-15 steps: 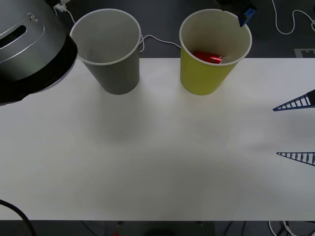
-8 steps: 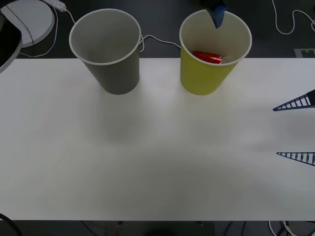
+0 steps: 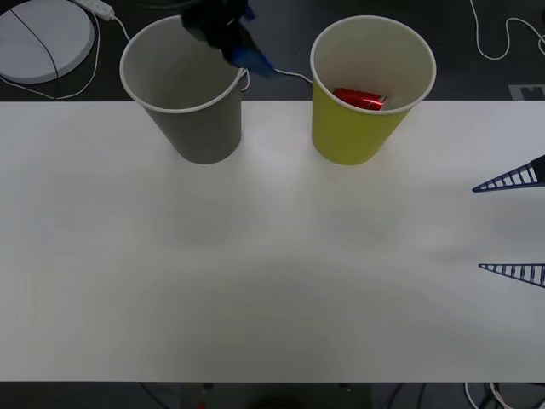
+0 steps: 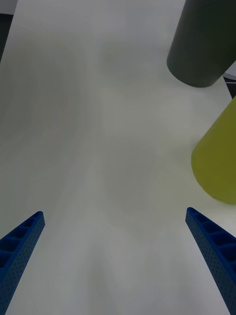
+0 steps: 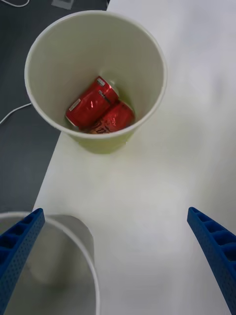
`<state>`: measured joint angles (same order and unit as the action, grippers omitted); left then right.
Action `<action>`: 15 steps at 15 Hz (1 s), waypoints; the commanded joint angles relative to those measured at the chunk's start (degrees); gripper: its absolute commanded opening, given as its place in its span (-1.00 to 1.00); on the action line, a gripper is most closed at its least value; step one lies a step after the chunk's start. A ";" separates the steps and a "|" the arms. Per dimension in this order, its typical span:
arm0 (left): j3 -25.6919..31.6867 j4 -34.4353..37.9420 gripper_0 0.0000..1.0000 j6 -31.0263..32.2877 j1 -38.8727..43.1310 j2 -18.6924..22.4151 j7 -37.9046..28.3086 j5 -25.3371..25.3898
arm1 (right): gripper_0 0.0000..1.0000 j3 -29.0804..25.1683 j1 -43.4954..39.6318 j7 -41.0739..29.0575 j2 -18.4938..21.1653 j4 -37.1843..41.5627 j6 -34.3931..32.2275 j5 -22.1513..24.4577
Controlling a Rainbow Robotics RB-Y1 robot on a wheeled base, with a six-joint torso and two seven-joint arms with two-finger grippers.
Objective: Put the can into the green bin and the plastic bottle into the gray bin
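Observation:
The green bin (image 3: 372,89) stands at the back of the white table, right of the gray bin (image 3: 183,85). Two red cans (image 5: 93,101) lie at the bottom of the green bin, one can (image 3: 358,99) showing in the front view. My left gripper (image 3: 234,38) hovers open above the gray bin's far right rim (image 5: 73,236), with nothing between its fingers (image 5: 19,251). My right gripper (image 3: 515,226) waits open well above the table's right side, empty; both bins (image 4: 206,44) (image 4: 219,157) stand ahead of it. The plastic bottle is out of view.
A white round device (image 3: 43,34) and loose cables (image 3: 277,72) lie on the dark floor behind the table (image 3: 272,256). The table's back edge runs just behind the two bins.
My left gripper has swung left, from above the green bin to above the gray bin's rim. The left arm's large silver casing has left the view. The right gripper stayed still.

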<state>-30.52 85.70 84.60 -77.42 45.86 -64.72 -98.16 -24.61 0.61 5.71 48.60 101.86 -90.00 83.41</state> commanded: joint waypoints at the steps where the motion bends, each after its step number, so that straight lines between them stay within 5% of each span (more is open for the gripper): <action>1: 8.10 6.50 1.00 2.94 8.52 3.36 1.61 0.43 | 1.00 0.00 0.00 0.00 0.00 0.00 0.00 0.00; 6: 18.48 12.74 1.00 4.61 22.58 10.92 12.77 3.15 | 1.00 0.00 0.00 0.00 0.00 0.00 0.00 0.00; 15: 31.22 13.27 1.00 4.61 43.32 15.23 35.54 10.80 | 1.00 0.00 0.00 0.00 0.00 0.00 0.00 0.00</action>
<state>-0.02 98.98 89.23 -35.48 60.91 -31.12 -87.70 -24.61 0.62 5.71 48.60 101.87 -90.00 83.41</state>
